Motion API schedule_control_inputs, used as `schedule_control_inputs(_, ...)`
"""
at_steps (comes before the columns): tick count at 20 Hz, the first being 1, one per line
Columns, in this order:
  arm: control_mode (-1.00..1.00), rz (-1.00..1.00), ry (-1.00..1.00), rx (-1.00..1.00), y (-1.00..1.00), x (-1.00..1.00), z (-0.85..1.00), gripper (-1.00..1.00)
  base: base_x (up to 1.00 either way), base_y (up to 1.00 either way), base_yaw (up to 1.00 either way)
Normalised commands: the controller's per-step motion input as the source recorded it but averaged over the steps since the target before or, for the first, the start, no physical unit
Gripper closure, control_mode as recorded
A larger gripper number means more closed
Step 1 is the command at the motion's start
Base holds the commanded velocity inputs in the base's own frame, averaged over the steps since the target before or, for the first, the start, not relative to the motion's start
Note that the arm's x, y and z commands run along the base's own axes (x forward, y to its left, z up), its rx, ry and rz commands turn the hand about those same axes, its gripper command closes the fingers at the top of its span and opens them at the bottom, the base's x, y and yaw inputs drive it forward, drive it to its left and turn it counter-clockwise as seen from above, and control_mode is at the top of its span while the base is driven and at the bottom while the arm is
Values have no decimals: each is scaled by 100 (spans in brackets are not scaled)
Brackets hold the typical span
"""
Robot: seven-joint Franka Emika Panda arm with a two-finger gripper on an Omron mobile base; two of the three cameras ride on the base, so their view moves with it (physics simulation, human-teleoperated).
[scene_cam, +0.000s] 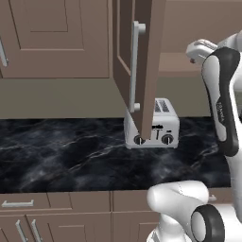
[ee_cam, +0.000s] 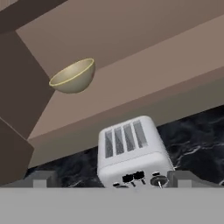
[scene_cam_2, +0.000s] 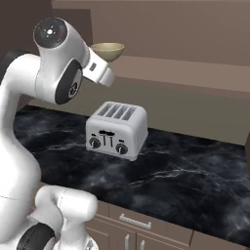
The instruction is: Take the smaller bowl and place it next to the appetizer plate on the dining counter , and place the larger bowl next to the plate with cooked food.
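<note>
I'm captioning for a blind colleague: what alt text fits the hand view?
A pale cream-yellow bowl sits on a brown cabinet shelf, above a silver four-slot toaster on a black marble counter. The two fingertips of the hand stand apart at the bottom edge.

From behind my right side, my white arm (scene_cam_2: pixel 29 127) rises at the left and bends toward the open cabinet. The smaller bowl (scene_cam_2: pixel 108 51), pale cream-yellow, sits upright on the cabinet shelf (scene_cam_2: pixel 195 73), just past my wrist. Below it a silver four-slot toaster (scene_cam_2: pixel 116 128) stands on the black, white-veined marble counter (scene_cam_2: pixel 185 176), with brown drawers (scene_cam_2: pixel 141 222) along the counter's front.
</note>
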Motion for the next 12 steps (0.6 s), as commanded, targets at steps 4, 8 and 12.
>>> schedule_control_inputs(4, -100, 2, -8, 11, -5, 98, 0, -100, 0, 0, 0)
schedule_control_inputs(8, -100, 3, -12, 13, 0, 95, 0, -100, 0, 0, 0)
schedule_control_inputs(12, -100, 7, -3, 13, 0, 98, 0, -100, 0, 0, 0)
